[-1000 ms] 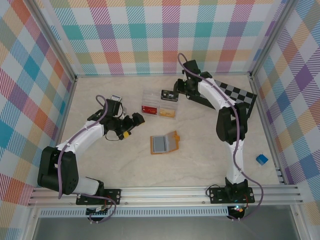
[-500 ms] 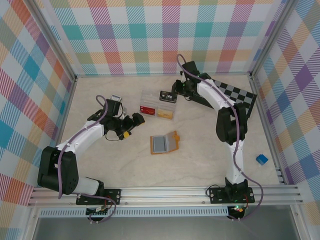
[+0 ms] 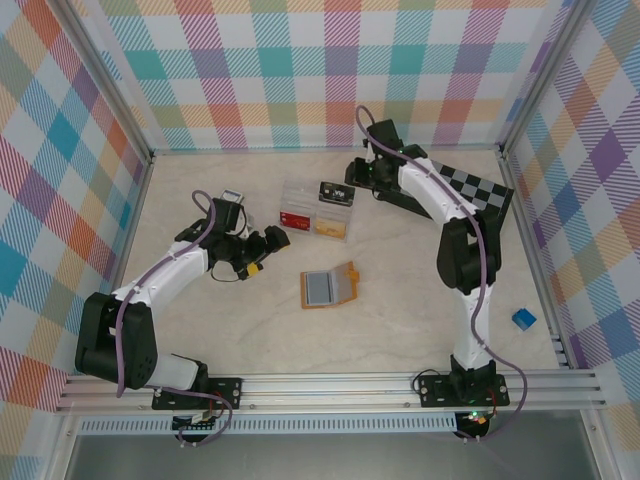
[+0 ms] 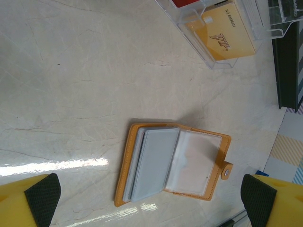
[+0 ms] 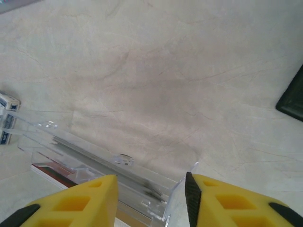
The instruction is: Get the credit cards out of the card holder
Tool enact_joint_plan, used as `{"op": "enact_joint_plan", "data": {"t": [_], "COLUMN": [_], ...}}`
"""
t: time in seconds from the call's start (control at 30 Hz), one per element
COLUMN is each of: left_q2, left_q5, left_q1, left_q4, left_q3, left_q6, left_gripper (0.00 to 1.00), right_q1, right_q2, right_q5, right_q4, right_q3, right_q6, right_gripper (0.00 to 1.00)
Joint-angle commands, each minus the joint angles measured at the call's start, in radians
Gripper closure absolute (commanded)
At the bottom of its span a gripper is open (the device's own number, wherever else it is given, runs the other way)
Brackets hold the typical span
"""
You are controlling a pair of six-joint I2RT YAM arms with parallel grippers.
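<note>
my left pincer (image 3: 264, 246) stands with its fingers spread wide and grips nothing. the card holder (image 3: 329, 287) lies on the table (image 3: 400, 300) near it, off to the right and a little nearer the bases. through the left wrist camera the card holder (image 4: 173, 165) sits between my two yellow fingertips (image 4: 42, 196), touching neither. my right pincer (image 3: 345, 187) is well apart from it, at the far side of the clear box (image 3: 315, 212) that lies between them. seen from the right wrist, that pincer (image 5: 151, 194) has its fingers partly apart over a corner of the box (image 5: 94, 161). the card holder lies open and flat, its orange-tan cover underneath, grey-blue sleeves stacked on one half, a pale clear pocket on the other, and a snap tab at its outer edge.
</note>
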Motion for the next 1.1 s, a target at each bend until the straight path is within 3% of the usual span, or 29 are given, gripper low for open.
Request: {"op": "enact_joint_plan", "data": {"t": [0.0,0.23,0.5,0.73,1.07], "left_q2": [0.004,0.003,-0.008,-0.025,-0.070], "left_q5": [-0.005,-0.041,-0.099,-0.159,-0.197], "left_q1": [0.001,-0.047,-0.057,-0.049,-0.032], "left_q4": [-0.021,-0.044,-0.020,-0.009,-0.016], "left_q3": [-0.011,-0.015,-0.078,-0.131,-0.165], "left_q6": [-0.002,-0.010,-0.064,-0.102,-0.115], "left_gripper": [0.00,0.00,0.00,0.00,0.00], "right_q1": [0.010,0.109,0.319,0.476,0.507], "right_q2": [-0.149,-0.372,-0.522,-0.435,-0.244], "right_q5": [0.004,-0.030,-0.017,0.089,0.102], "right_q4": [-0.001,0.005,0.009,-0.012,-0.039], "right_q3": [-0.061,-0.353,-0.653,-0.689,-0.637], "right_q6": [-0.038,-0.064,0.091,0.192,0.221], "right_gripper": [0.55,0.49,0.47,0.45,0.45]}}
